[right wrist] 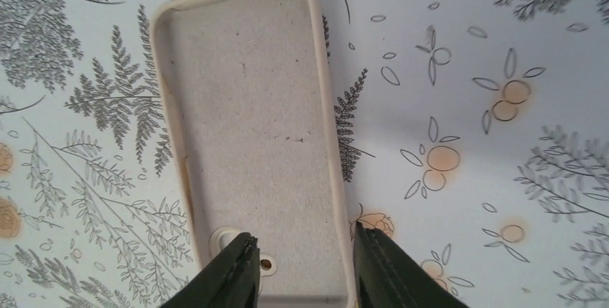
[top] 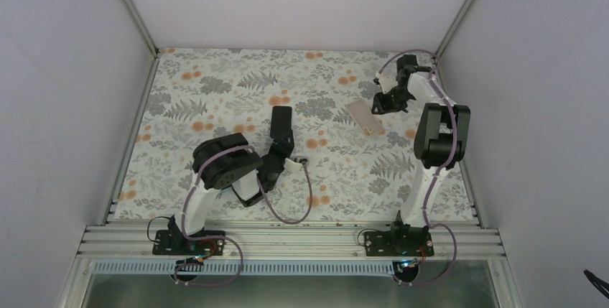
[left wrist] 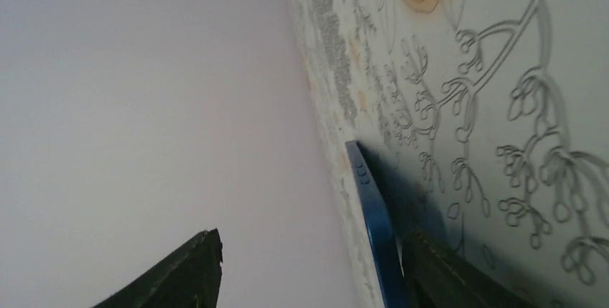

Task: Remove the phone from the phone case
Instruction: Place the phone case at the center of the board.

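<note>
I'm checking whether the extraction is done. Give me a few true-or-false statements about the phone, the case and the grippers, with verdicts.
1. The case holds no phone. True.
2. The phone touches the case. False: bare table shows between them, and the phone is by the left gripper.
3. The right gripper is over one end of the case. True.
4. The left gripper is clamped on the phone. False: its fingers stand apart, with the phone beside one of them.
</note>
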Robot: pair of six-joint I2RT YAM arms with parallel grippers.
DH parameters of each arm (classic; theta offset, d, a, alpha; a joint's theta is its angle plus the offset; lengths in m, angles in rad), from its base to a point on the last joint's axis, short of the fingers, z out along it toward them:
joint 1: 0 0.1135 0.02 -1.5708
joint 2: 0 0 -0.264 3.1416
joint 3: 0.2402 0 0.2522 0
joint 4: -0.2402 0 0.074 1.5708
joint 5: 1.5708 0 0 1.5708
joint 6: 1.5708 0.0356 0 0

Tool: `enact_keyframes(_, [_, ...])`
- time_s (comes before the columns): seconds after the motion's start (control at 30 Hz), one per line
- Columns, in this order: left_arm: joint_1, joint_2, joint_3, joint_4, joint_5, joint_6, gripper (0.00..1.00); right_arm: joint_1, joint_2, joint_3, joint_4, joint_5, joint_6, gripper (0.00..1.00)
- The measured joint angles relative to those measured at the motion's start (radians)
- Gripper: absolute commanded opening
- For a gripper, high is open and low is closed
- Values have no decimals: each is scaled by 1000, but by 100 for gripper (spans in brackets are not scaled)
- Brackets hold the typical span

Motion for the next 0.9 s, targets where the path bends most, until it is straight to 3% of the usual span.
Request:
enact_keyframes(0.07, [-8, -26, -8, -24, 4, -19, 88, 0, -14, 14, -14, 8, -9, 43])
enact_keyframes(0.17, [-25, -114, -13, -141, 17, -83, 100, 1, -48, 35, -38, 19, -19, 50])
enact_keyframes(0.3, [-61, -231, 27, -441, 54, -216, 100, 1, -99, 84, -64, 28, -41, 62])
enact_keyframes(0.57, [-138, -358, 300, -1174, 170, -531, 100, 40, -232, 117, -79, 126, -101, 86])
enact_keyframes(0.67, [-145, -411, 380, -1417, 227, -625, 100, 89, -278, 117, -69, 167, -118, 90])
enact_keyframes(0.77, [-130, -497, 489, -1632, 295, -710, 100, 158, -332, 92, -30, 191, -136, 98])
enact_keyframes(0.9, [8, -641, 685, -1844, 437, -821, 100, 264, -409, 9, 23, 210, -153, 100])
